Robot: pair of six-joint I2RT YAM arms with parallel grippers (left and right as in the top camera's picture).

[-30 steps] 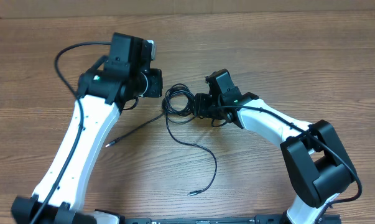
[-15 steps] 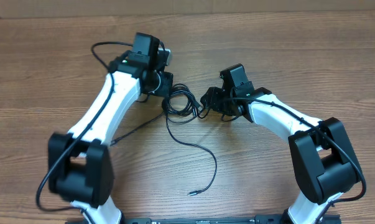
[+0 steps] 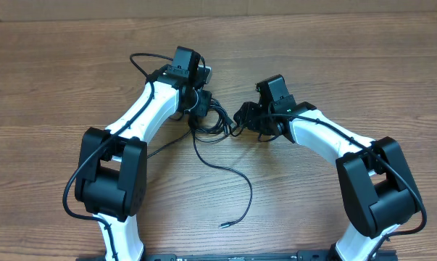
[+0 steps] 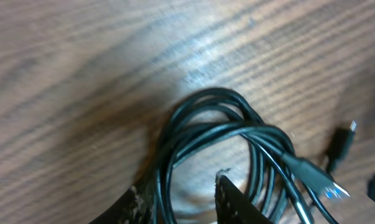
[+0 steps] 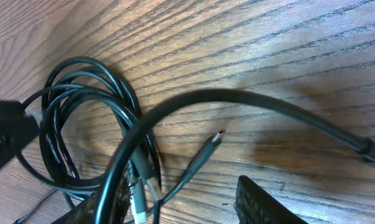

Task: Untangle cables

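I am beginning the untangling: my left gripper (image 4: 181, 196), jaws apart, is straddling strands of the cables (image 3: 212, 122), which are bunched between my 2 grippers. My right gripper (image 5: 181, 199) is hovering wide. Next I am needing 1 firm pinch.

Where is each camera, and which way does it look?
Overhead: above the table, looking straight down; left arm and right arm show.
Left wrist: on the left arm, looking down at the cables; left tool tips at the bottom.
Right wrist: on the right arm, looking down slantwise at them; right tool tips at the bottom.
Shared: all see the same coil.
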